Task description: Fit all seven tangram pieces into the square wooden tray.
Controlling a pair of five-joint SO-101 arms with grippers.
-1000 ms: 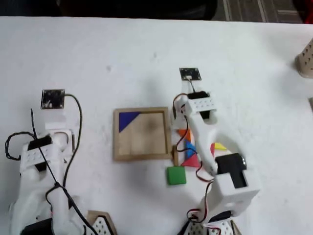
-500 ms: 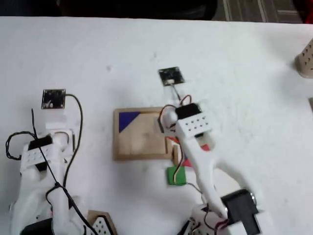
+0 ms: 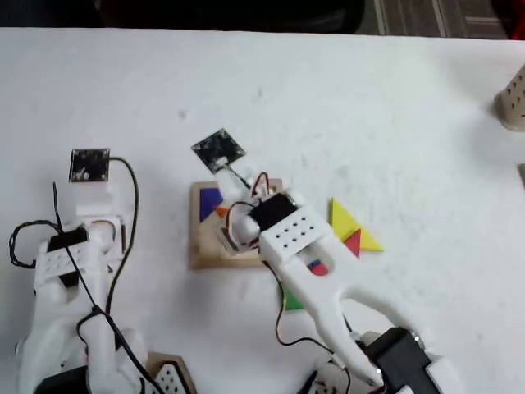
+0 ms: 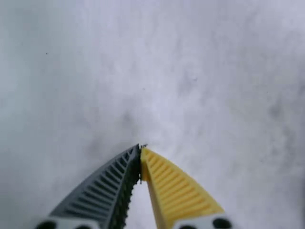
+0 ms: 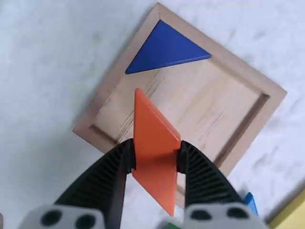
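The tray (image 5: 205,98) is pale, matt bare wood with visible grain. Inside it, the blue triangle (image 5: 164,47) looks smooth and faintly glossy, as does the orange piece (image 5: 155,157) over it. The right gripper (image 5: 156,145) has black ribbed plastic fingers (image 5: 202,176). The table (image 5: 43,57) around the tray is white and matt.

From above, your right arm covers most of the wooden tray (image 3: 197,240) and all but an edge of the green piece (image 3: 288,302). The blue-and-red sliver (image 3: 315,267) beside it is too small for you to tell its shape. At the right wrist, the orange piece (image 5: 153,143) and right gripper (image 5: 155,153) hide the tray's near corner, and the frame cuts off a yellow piece (image 5: 291,215)
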